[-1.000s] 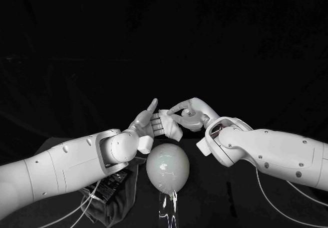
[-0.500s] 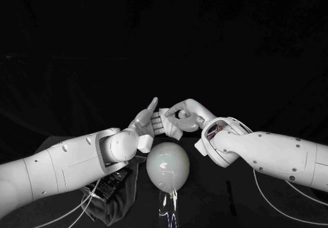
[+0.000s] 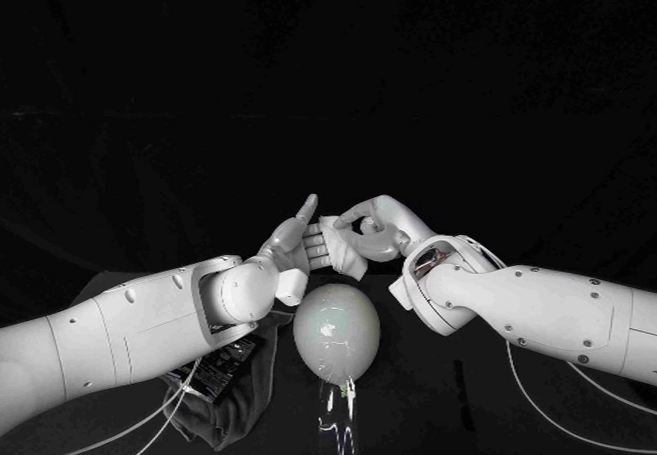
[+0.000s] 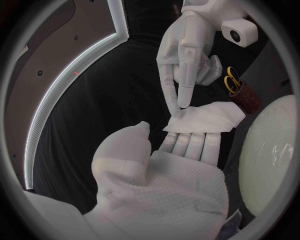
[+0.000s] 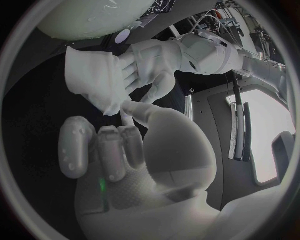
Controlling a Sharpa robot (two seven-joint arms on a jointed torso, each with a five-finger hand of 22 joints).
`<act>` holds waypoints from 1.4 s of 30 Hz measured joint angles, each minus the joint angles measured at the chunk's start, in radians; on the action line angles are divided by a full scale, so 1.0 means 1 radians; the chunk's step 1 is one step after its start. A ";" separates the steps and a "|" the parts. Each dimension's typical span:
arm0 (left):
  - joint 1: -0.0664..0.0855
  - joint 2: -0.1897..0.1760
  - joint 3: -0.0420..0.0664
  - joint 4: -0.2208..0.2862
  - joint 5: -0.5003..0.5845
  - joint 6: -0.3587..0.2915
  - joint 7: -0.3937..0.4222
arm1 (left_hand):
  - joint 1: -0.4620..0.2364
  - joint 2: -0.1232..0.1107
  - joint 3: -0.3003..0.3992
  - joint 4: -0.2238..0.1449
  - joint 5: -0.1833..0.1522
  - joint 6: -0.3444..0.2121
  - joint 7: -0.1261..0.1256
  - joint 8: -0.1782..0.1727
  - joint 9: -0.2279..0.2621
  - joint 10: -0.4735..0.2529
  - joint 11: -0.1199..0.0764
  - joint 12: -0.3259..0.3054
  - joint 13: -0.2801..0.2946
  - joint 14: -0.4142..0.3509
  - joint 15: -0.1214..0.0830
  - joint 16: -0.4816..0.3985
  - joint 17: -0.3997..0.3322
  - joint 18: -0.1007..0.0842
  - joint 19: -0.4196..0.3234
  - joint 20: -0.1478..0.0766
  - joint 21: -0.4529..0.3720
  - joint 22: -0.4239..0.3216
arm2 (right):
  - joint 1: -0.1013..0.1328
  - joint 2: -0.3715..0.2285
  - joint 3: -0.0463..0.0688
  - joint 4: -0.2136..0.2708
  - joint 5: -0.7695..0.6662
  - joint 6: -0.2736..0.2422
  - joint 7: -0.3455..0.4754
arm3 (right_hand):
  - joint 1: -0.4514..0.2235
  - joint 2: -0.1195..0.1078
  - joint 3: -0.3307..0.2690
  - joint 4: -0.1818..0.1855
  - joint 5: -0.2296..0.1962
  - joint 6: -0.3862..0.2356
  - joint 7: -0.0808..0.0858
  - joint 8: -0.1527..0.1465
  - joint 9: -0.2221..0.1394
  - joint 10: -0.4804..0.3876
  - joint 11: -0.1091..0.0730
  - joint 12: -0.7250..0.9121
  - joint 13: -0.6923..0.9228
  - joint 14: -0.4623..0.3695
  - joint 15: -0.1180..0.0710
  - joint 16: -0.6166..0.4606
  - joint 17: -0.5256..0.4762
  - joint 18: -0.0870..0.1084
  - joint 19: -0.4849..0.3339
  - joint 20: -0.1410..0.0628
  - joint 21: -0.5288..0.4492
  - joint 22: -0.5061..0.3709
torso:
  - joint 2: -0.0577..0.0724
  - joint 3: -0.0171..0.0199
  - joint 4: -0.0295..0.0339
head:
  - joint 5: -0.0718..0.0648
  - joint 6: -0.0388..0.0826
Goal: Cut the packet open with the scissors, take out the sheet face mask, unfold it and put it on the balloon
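Two white robot arms meet over a black table (image 3: 440, 429), their hands raised just above and behind a pale, egg-shaped balloon (image 3: 335, 333).

The left hand (image 3: 299, 248) is held flat and wide. Its fingers (image 4: 187, 145) lie straight and side by side, with the thumb standing well apart from them. It grips nothing. The sheet face mask (image 4: 207, 117), a folded white rectangle, lies across the ends of those fingers and covers the fingertips.

The right hand (image 3: 379, 229) comes in from the opposite side and faces the left hand. One long finger (image 4: 182, 87) points straight at the mask and touches its corner. In the right wrist view another digit reaches the same corner from the other side, so the hand pinches the mask there. The rest of its fingers are curled in toward the palm, clear of the sheet.

The mask is off the table, bridging the two hands and not touching the balloon. From the left wrist the balloon shows just beside the mask's far edge, as a large, smooth, glossy curve. In the head view the balloon sits between the two forearms, its narrow end pointing toward the robot.

Beyond the mask, near the right hand, scissors (image 4: 232, 80) with yellow handles stand upright in a small brown holder (image 4: 245, 98), handles uppermost.
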 measured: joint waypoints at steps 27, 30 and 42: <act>-0.001 -0.003 -0.001 0.015 0.000 0.001 -0.001 | 0.000 0.000 -0.003 0.003 0.000 0.000 0.000 0.000 0.000 0.000 0.000 0.000 0.000 0.000 0.000 0.000 0.000 0.000 0.000 0.000 0.000 0.000 | -0.003 0.033 0.001 -0.024 0.001 0.010 -0.013 | -0.016 -0.016 -0.028 -0.016 -0.060 0.019 -0.005 -0.016 -0.005 -0.002 -0.002 -0.005 0.000 0.000 0.000 0.001 -0.001 0.000 0.000 0.000 0.000 0.001 | 0.000 -0.0007 0.0000 | 0.000 -0.001; -0.001 -0.002 -0.001 0.016 0.000 0.001 -0.001 | 0.005 0.005 -0.003 0.003 0.000 0.000 0.000 0.000 0.000 0.000 0.000 0.000 0.000 0.000 0.000 0.000 0.000 0.000 0.000 0.000 0.000 0.000 | -0.004 0.032 0.001 -0.019 0.001 0.015 -0.014 | -0.015 -0.016 -0.032 -0.020 -0.060 0.037 -0.012 -0.009 0.000 -0.002 -0.002 -0.006 0.000 0.000 0.000 0.000 -0.001 0.000 0.000 0.000 0.000 0.001 | 0.000 -0.0008 -0.0001 | 0.000 -0.002; 0.000 -0.002 0.000 0.016 -0.001 0.003 -0.001 | 0.005 0.005 -0.003 0.003 0.000 0.000 0.000 0.000 0.000 0.000 0.000 0.000 0.000 0.000 0.000 0.000 0.000 -0.001 0.000 0.000 0.000 0.000 | -0.006 0.025 0.000 -0.005 0.001 0.043 -0.027 | -0.006 -0.015 -0.052 -0.029 -0.064 0.091 -0.034 0.025 0.019 -0.004 -0.018 -0.008 -0.001 0.001 -0.010 -0.003 0.000 0.000 0.004 -0.011 -0.001 0.000 | 0.000 -0.0004 -0.0004 | 0.001 -0.004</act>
